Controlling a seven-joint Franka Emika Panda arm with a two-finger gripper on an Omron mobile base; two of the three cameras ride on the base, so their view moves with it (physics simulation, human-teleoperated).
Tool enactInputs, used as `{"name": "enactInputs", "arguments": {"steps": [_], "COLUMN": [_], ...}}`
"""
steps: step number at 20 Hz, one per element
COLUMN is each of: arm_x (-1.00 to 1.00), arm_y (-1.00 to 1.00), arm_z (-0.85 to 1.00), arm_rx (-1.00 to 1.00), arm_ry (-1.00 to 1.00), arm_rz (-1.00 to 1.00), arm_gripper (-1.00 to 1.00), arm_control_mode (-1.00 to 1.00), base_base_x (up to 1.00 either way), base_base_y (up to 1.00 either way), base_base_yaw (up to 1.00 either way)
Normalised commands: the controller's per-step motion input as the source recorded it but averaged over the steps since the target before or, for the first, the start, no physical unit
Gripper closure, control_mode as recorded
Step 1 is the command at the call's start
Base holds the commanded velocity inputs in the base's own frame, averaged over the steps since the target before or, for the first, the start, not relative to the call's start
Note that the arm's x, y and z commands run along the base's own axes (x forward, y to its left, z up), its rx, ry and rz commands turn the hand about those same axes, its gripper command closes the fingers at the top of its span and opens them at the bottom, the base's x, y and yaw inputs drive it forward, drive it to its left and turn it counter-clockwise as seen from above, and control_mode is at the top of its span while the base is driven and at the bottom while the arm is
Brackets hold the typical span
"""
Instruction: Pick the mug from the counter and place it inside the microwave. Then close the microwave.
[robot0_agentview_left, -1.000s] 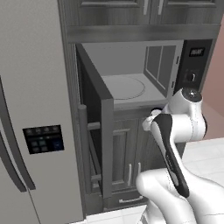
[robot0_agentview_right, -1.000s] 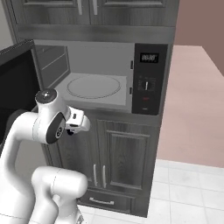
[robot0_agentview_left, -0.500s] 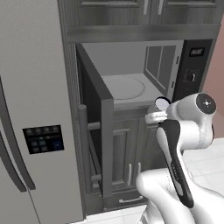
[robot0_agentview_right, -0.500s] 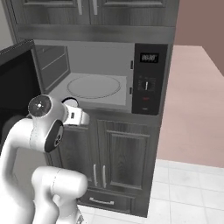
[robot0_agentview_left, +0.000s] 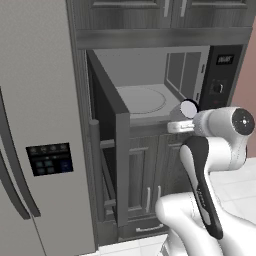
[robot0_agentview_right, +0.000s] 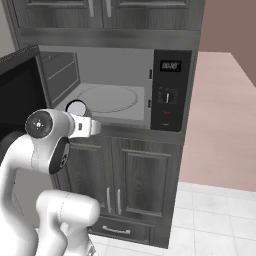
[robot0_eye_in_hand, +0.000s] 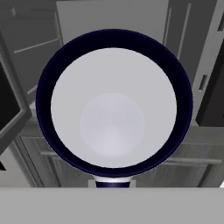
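Fingers (robot0_agentview_left: 186, 116) were clamped shut on the mug (robot0_eye_in_hand: 113, 105), held just outside the open microwave (robot0_agentview_right: 112, 82) (door swung wide). Best carry it level, lowering onto the turntable (robot0_agentview_right: 106, 98).

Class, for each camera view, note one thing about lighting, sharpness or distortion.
Left base view: flat, even light, faint shadow inside the microwave. Right base view: soft edges, no glare on the dark door. Hand view: the mug looms large, its rim stretched by closeness.

Mug (robot0_agentview_left: 189, 108) at the hand (robot0_agentview_left: 181, 120), just before the open microwave (robot0_agentview_left: 150, 80), beside the fridge (robot0_agentview_left: 35, 125).
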Motion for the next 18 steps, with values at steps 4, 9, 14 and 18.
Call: {"name": "enactInputs", "arguments": {"steps": [4, 9, 14, 18], "arm_x": [0.03, 0.23, 0.25, 0.22], "arm_y": [0.10, 0.05, 0.00, 0.00], "arm_z": [0.02, 0.00, 0.07, 0.05], "arm_rx": [0.00, 0.00, 0.00, 0.00], "arm_ry": [-0.07, 0.03, 0.16, 0.22], "arm_rz": [0.00, 0.00, 0.00, 0.00], "arm_gripper": [1.00, 1.00, 1.00, 1.00], "arm_control_mode": [-1.00, -1.00, -1.00, -1.00], "base_base_x": [0.00, 0.00, 0.00, 0.00], "base_base_y": [0.00, 0.00, 0.00, 0.00], "base_base_yaw": [0.00, 0.00, 0.00, 0.00]}}
